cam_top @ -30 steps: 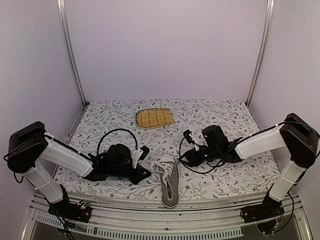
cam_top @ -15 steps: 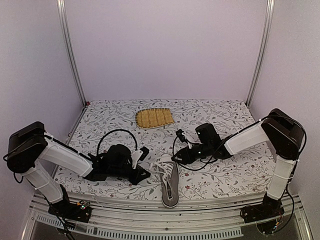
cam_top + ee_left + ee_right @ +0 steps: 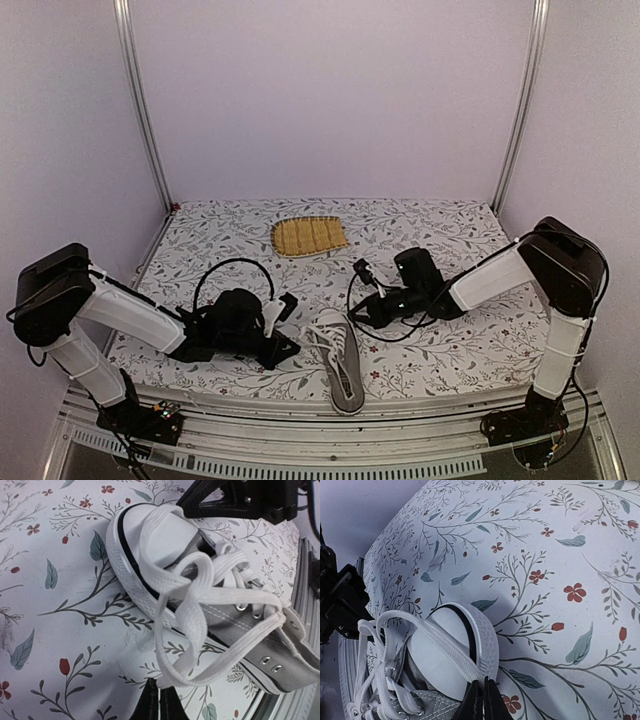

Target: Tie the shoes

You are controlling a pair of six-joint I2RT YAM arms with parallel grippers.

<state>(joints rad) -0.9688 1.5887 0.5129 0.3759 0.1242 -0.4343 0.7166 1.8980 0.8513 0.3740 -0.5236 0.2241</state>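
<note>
The right gripper has just come in from the open counter to the front of the grey sneaker, and its jaws, half open a moment ago, are now standing fully closed. One white lace strand is running over the toe cap straight into the fingertips, so I am judging that it is being pinched there. The sneaker's heel has also turned a little toward the right, which suggests that the laces are already being pulled.

The left gripper is staying where it was, jaws closed, at the left side of the shoe. The bottom of a loose lace loop is touching its fingertips and seems to be held.

The sneaker is lying near the front edge of the counter, toe pointing away from the arm bases, between the two jaws. With both ends taken, the crossing of the laces can begin.
</note>
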